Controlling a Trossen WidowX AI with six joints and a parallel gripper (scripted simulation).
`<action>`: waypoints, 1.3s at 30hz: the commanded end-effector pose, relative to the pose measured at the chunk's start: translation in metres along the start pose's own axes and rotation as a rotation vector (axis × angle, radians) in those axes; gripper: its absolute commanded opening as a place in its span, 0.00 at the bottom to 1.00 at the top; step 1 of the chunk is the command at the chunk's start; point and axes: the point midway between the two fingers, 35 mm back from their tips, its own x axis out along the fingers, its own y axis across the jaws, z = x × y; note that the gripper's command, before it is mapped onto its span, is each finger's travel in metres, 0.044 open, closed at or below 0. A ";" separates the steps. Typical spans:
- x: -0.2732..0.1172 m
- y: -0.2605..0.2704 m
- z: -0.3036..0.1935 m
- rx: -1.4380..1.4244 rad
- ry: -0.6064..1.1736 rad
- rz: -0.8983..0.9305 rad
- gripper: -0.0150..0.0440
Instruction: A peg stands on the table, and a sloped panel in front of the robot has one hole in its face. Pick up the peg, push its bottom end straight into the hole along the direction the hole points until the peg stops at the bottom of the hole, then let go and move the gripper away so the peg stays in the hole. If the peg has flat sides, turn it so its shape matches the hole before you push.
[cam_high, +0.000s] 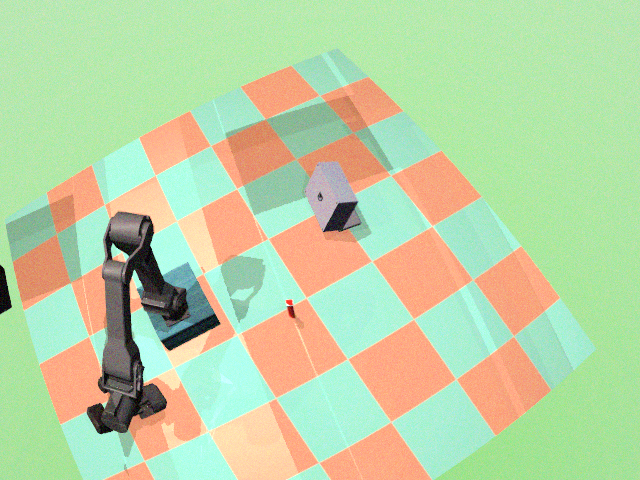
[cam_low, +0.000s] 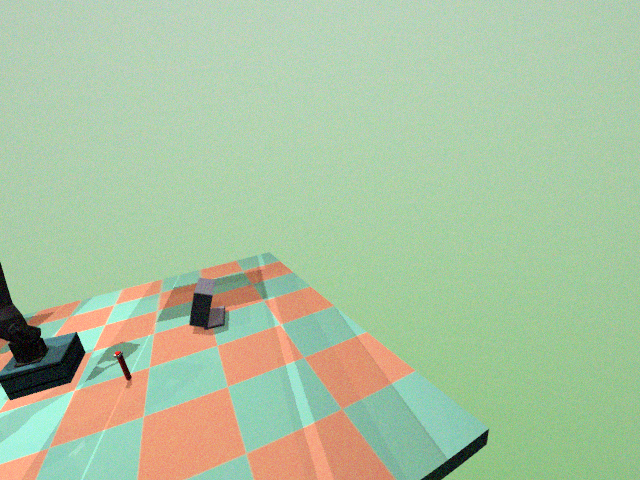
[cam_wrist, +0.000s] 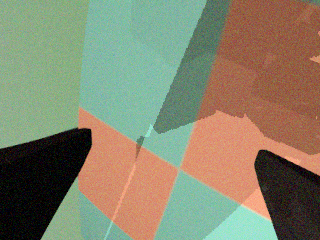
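The small red peg (cam_high: 290, 309) (cam_low: 123, 366) stands upright on the table, with a pale ring near its top. The grey-lilac sloped panel (cam_high: 329, 209) (cam_low: 201, 308) stands farther back; its face with one small dark hole (cam_high: 320, 196) shows in the top view, while the exterior view shows its side. The exact shape of the hole is too small to tell. My gripper (cam_high: 126, 422) (cam_wrist: 175, 148) is open and empty, at the lower left in the top view, well away from the peg. The wrist view shows neither peg nor panel.
The arm's dark blue base block (cam_high: 199, 302) (cam_low: 69, 356) is to one side of the line from the gripper to the peg. The checkered table (cam_high: 403, 361) (cam_low: 191, 423) carries several shadows, and its edge shows at the left of the wrist view. A black object (cam_high: 4, 290) is at the left border of the top view.
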 end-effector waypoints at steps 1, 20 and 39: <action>-0.005 -0.007 -0.014 -0.104 0.030 -0.012 1.00; -0.032 -0.055 -0.067 -0.615 0.152 -0.054 1.00; -0.066 -0.109 -0.103 -1.094 0.269 -0.053 1.00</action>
